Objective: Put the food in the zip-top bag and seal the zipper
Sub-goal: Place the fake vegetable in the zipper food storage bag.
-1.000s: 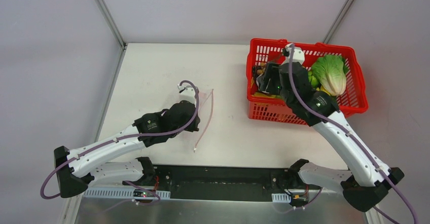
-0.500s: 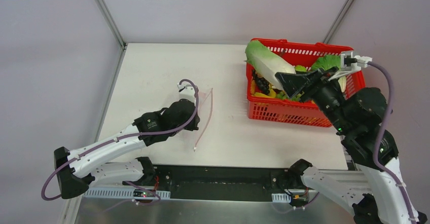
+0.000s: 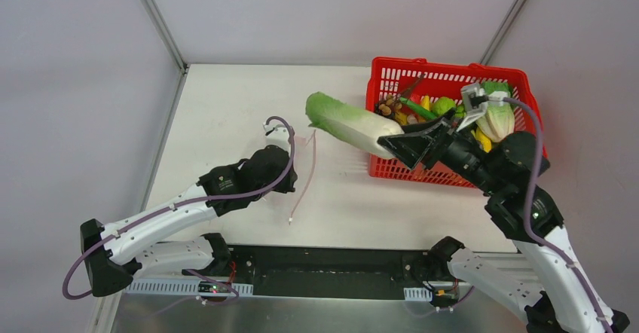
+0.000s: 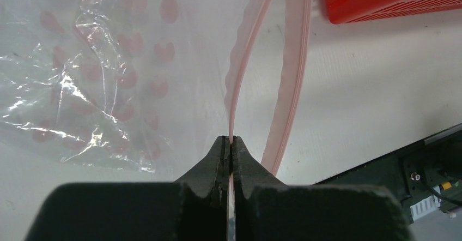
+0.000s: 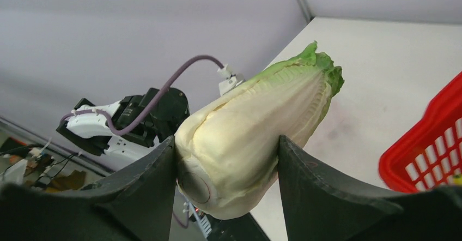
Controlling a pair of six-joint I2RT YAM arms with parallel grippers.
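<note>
Right gripper (image 3: 397,143), clamping the long green-and-white plastic cabbage (image 3: 347,122), has cleared the red mesh basket (image 3: 407,171) toward mid-frame; left gripper (image 4: 230,143) pinches the clear dotted bag (image 4: 81,61) by its pink zipper strip (image 4: 243,77), ready for loading.

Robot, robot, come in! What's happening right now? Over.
Left jaws pinch the zipper. Right jaws hold the cabbage above the table, outside the basket. Path to bag clear.

White table (image 3: 226,107) bearing dotted zip-top bag (image 4: 81,66), red basket (image 3: 407,169)

text: none readable | labels: none | brands: none | numbers: none | signs: none
</note>
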